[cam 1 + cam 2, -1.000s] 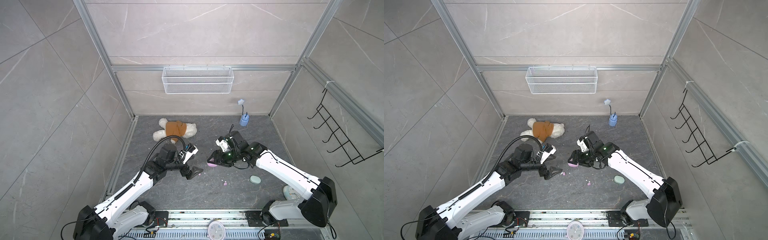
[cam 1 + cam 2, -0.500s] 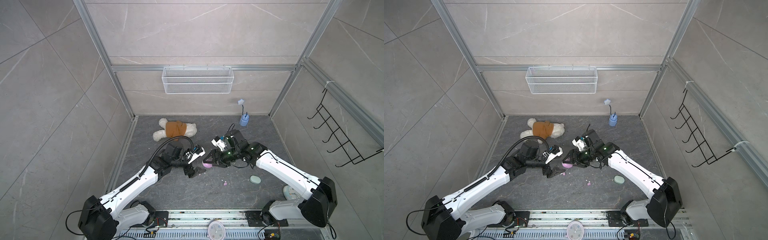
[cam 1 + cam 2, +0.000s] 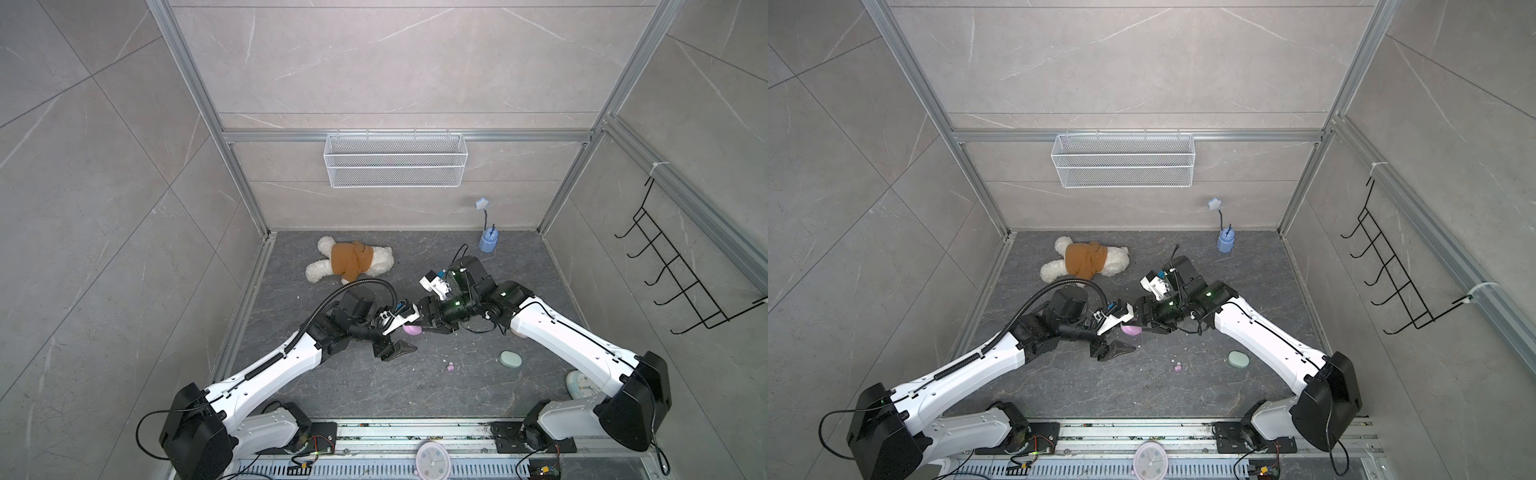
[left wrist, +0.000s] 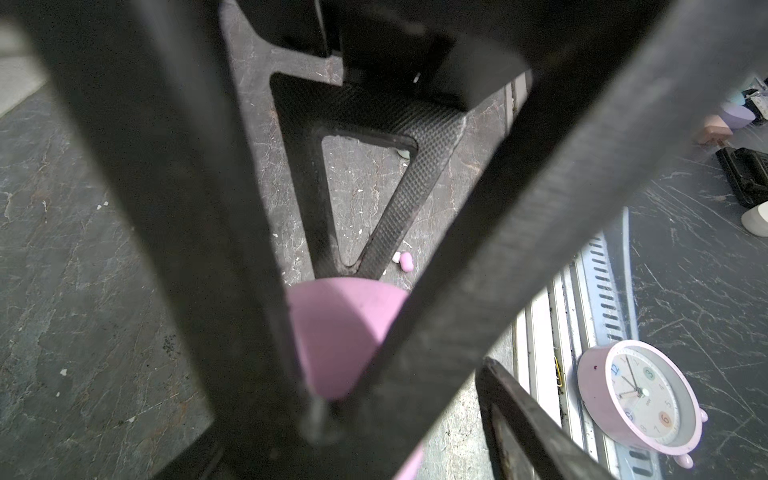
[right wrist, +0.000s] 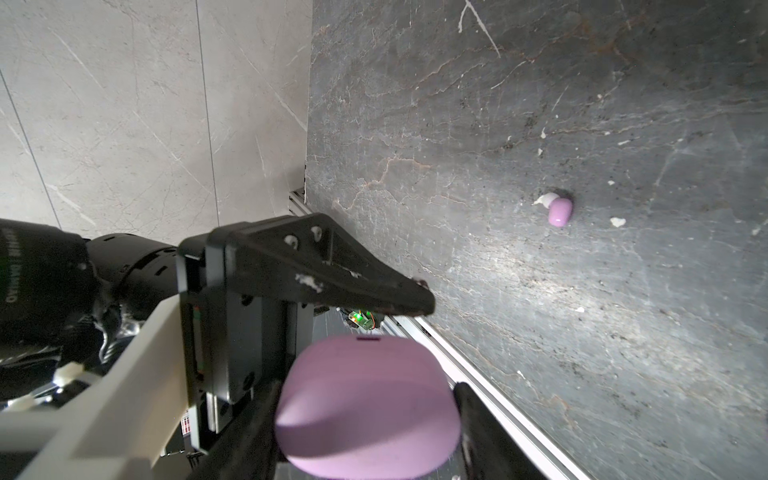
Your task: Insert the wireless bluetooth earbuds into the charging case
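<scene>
Right hand (image 3: 424, 324) grasping shut lilac oval case (image 5: 368, 403) | left hand (image 3: 409, 333) agape | lilac earbud (image 3: 450, 366) lying loose

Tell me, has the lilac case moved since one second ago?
Yes. In both top views the lilac case has moved left, away from the green case, which has stayed in place.

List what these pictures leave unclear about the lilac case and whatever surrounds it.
Inside of the lilac case: its shell hides it in every view.
left gripper: far finger hidden behind the case in the right wrist view; contact unclear.
Left wrist view: blurred dark bars cover most of the case.
loose earbud: too small in both top views to judge pose.
pale clock: partly under the right arm in a top view.
</scene>
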Available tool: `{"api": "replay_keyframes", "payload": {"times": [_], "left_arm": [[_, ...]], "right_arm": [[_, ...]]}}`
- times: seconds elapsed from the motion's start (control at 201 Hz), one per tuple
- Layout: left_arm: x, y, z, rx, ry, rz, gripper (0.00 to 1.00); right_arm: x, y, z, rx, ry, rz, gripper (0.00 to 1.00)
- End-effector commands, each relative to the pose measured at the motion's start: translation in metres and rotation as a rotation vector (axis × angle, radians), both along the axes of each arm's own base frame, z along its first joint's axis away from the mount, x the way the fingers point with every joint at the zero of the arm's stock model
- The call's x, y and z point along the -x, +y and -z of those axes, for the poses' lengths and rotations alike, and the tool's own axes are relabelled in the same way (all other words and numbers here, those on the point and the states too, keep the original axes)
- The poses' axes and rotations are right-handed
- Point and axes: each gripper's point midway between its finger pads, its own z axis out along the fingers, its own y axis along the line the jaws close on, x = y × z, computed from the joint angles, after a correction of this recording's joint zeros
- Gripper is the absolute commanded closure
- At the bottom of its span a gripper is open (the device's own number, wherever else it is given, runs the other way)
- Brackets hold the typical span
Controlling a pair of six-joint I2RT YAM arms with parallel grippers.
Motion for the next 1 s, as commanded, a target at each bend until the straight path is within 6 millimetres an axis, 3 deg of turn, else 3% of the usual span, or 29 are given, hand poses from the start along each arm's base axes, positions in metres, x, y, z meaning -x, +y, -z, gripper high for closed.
{"api": "replay_keyframes", "payload": {"times": [0.0,0.373,0.991], "left_arm": [[-0.0023,-0.0099,-0.0253,0.055,-0.050,0.033,0.29],[-0.0010,-0.0129,-0.0185,0.034,-0.053,0.049,0.37],[-0.0007,-0.0174,-0.0239,0.059,-0.053,0.056,0.56]], "right_arm": [[0.0008,0.0015,-0.0036,-0.002,0.001,-0.026,0.40],[0.0031,0.0031,-0.0068,-0.015,0.008,-0.040,0.40],[0.0052,0.0021,-0.0047,-0.010,0.017,-0.046,0.40]]}}
